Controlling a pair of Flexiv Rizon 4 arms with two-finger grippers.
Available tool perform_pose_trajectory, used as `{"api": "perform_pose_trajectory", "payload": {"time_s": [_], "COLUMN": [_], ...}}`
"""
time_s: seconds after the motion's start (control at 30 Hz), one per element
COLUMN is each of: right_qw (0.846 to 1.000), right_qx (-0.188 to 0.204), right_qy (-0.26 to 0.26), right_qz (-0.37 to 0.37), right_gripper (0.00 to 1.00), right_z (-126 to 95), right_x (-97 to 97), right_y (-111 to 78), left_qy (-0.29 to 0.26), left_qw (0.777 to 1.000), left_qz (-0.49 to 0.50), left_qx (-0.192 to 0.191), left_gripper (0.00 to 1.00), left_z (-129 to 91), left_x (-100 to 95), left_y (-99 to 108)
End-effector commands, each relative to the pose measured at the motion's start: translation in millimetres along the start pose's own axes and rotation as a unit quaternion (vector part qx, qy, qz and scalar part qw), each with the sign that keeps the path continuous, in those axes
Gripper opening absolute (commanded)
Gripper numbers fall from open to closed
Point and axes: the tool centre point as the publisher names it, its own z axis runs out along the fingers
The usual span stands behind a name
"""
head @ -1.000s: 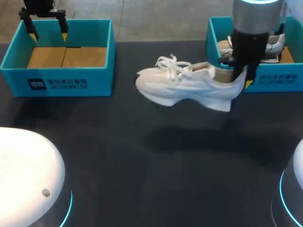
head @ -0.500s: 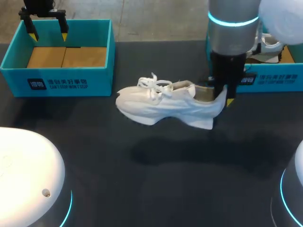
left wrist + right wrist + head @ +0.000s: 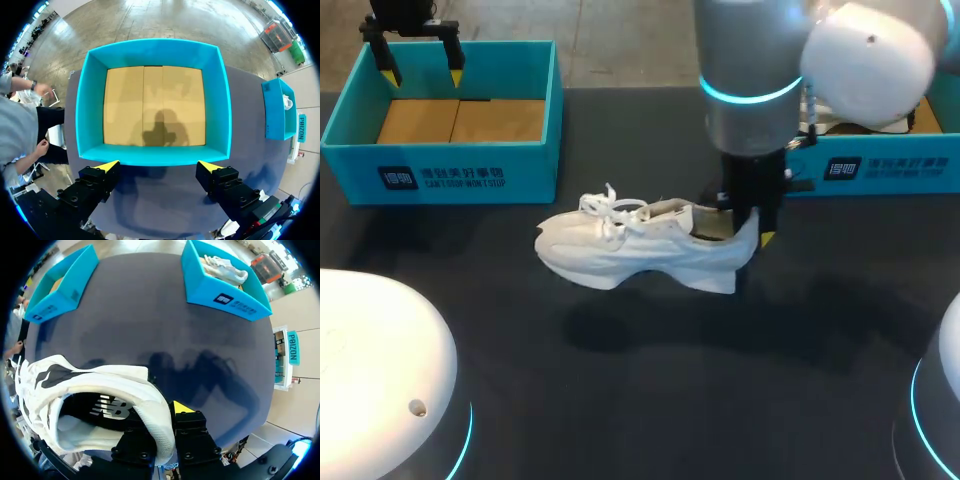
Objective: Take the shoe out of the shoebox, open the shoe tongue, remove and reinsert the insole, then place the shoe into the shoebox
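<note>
**Shoe held by the heel at mid-table**

The left gripper is spread wide and empty over the left shoebox. The shoe is held at mid-table, its long axis across the table and its toe leftward. Its heel collar is pinched by the right gripper. White print is carried on both box fronts, the right shoebox included.

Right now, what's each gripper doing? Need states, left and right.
Left gripper: open, empty, above the left shoebox.
Right gripper: shut on the heel of the white shoe.
</note>
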Motion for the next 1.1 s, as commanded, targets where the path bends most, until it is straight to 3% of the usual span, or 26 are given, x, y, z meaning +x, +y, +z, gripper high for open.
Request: {"api": "perform_pose_trajectory", "payload": {"time_s": [0.03, 0.5, 0.83, 1.1], "right_qw": [1.0, 0.996, 0.995, 0.995], "right_qx": [0.005, -0.016, -0.01, -0.004], "right_qy": [-0.02, -0.086, -0.098, -0.097], "right_qz": [-0.004, -0.022, -0.031, -0.023], "right_gripper": [0.0, 0.0, 0.0, 0.0], "right_z": [20.5, 73.6, 105.7, 113.8], "right_x": [25.2, 51.5, 52.9, 49.4], "right_y": [6.7, 15.6, 19.7, 23.2], "left_qy": [0.0, 0.0, 0.0, 0.0], "left_qw": [1.0, 1.0, 1.0, 1.0], "left_qz": [0.0, 0.0, 0.0, 0.0], "left_qx": [0.0, 0.0, 0.0, 0.0], "left_gripper": [1.0, 1.0, 1.0, 1.0], "left_z": [0.0, 0.0, 0.0, 0.0], "left_x": [0.0, 0.0, 0.0, 0.0], "left_y": [-0.1, -0.1, -0.1, -0.1]}}
